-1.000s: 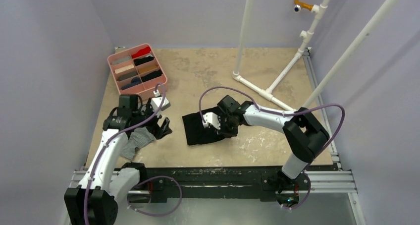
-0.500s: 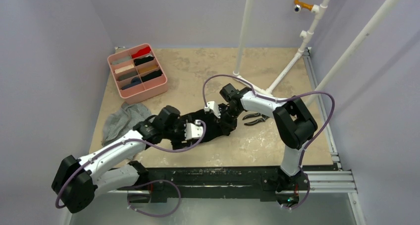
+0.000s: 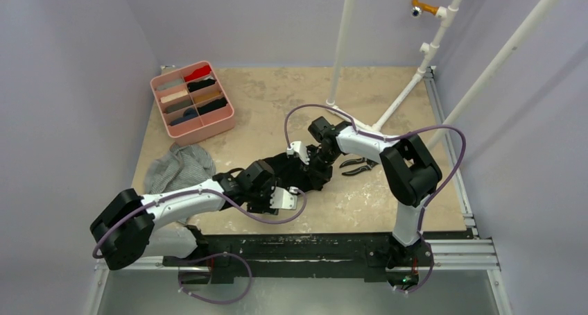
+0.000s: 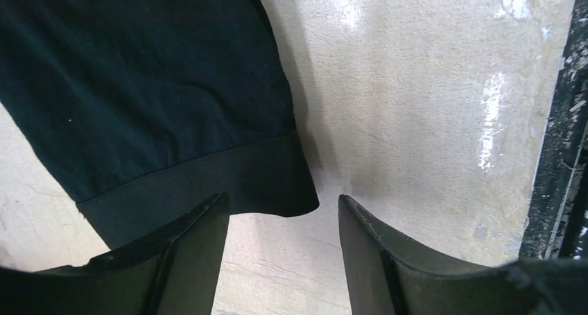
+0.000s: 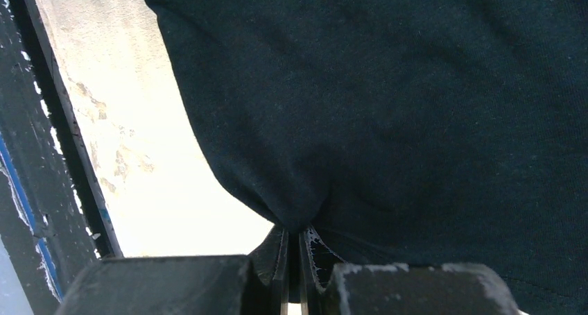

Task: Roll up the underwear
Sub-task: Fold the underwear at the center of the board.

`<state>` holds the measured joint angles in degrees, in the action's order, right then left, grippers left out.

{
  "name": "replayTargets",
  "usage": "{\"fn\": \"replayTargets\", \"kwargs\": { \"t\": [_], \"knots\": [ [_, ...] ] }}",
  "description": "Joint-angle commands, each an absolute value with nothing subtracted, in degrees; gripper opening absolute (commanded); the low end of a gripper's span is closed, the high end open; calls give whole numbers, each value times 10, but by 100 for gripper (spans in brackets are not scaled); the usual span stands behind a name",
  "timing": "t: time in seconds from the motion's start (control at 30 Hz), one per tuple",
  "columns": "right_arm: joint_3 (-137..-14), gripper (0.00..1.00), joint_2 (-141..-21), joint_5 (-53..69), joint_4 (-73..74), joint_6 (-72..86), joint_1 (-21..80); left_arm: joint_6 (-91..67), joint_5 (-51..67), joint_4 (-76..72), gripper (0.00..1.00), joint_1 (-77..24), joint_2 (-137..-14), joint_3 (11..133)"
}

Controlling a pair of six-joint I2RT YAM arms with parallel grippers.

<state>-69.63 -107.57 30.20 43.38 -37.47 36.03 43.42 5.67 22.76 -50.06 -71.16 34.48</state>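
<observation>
From above, the black underwear (image 3: 295,175) lies mid-table as a dark patch that merges with the two dark grippers over it, so its outline and folds are hard to make out there. The left gripper (image 3: 281,192) covers its near end and the right gripper (image 3: 315,168) its far right end. The wrist views supply what the top view hides. The left wrist camera shows the left gripper's jaws standing apart with a clear gap. A corner of the garment's hem band lies on the table (image 4: 416,121) just ahead of that gap. It seems to touch neither finger, though the finger roots are cut off at the frame's bottom. The right wrist camera shows the right gripper's fingers pressed together on a puckered pinch of black cloth, which fills most of that frame and runs off its top and right edges. Only the top view shows the rest. The grey underwear (image 3: 177,169) lies crumpled near the left edge, partly behind the left arm and well apart from the black one. The pliers (image 3: 357,166) sit just right of the right gripper. A pink tray (image 3: 205,129) of folded items stands at the far left.
</observation>
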Motion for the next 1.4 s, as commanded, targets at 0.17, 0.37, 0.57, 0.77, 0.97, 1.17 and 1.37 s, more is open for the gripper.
{"fn": "replayTargets", "kwargs": {
  "t": [0.17, 0.37, 0.57, 0.77, 0.97, 1.17, 1.37],
  "knots": [
    [-709, 0, -1058, 315, 442, -369, 357, 452, 41, 206, 51, -504, -748, 355],
    [-700, 0, -1054, 330, 444, -370, 357, 430, 44, 201, 37, -508, -764, 360],
    [-682, 0, -1039, 346, 455, -378, 356, 407, 49, 217, 7, -516, -769, 357],
    [-649, 0, -1001, 364, 507, -412, 357, 388, 87, 264, 0, -532, -719, 354],
    [-646, 0, -992, 407, 575, -453, 357, 363, 137, 326, 0, -561, -685, 375],
    [-734, 0, -1015, 406, 640, -458, 355, 348, 234, 396, 0, -507, -700, 438],
    [-843, 0, -1075, 372, 715, -469, 349, 360, 341, 467, 0, -408, -746, 521]
  ]
}}
